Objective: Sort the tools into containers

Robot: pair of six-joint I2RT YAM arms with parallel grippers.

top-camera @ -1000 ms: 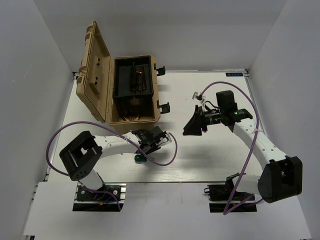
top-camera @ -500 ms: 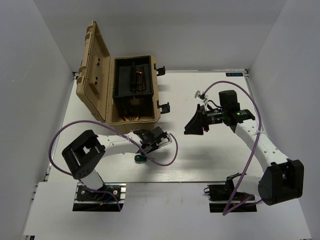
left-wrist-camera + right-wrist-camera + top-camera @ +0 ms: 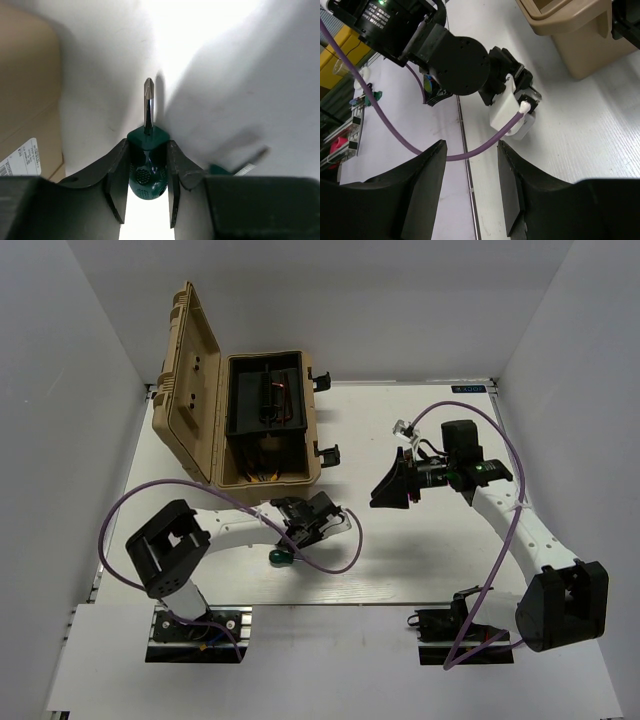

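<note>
Left gripper [image 3: 148, 150] is seen clenched on the stubby green-handled screwdriver [image 3: 148, 175], its tip pointed away from the wrist, near the open tan plastic toolbox [image 3: 310, 430] on the white table [image 3: 420, 550]. Right gripper [image 3: 470, 150] is held released and empty. A second green-handled screwdriver [image 3: 280, 557] lies just beside the left gripper.

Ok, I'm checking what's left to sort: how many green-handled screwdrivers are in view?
2. One green-handled screwdriver is gripped in the left claw; the second screwdriver lies on the table beside it. Others may be hidden in the toolbox.
</note>
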